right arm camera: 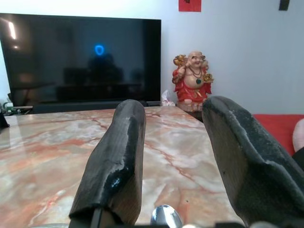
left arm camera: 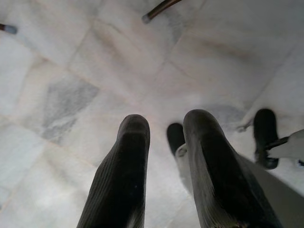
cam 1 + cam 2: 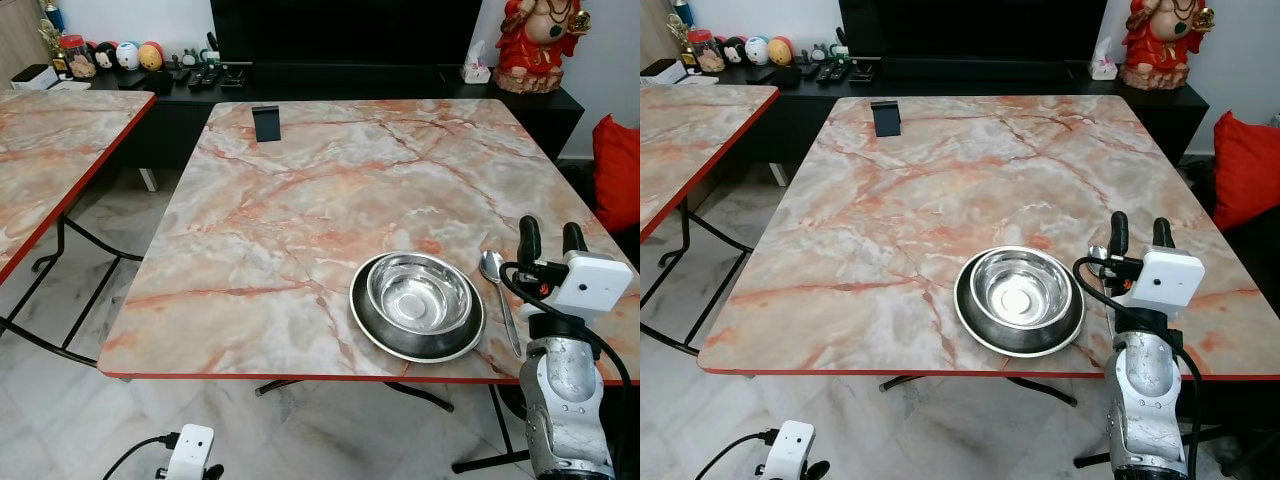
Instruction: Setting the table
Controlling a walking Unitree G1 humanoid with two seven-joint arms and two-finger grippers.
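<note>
right wrist view is showing the right gripper [image 1: 190, 156] hovering with fingers spread, a spoon [image 3: 497, 290] lying on the marble table [image 3: 300, 220] just below its fingertips. beside that gripper, toward the robot's left, a steel bowl [image 3: 419, 297] is sitting in a dark plate [image 3: 372, 327]. left gripper [image 2: 164, 142] is hanging spread over floor.

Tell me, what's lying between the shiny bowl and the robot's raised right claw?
A metal spoon lies on the table between the steel bowl and the right gripper, beside the bowl's plate. The left eye view shows it best.
</note>
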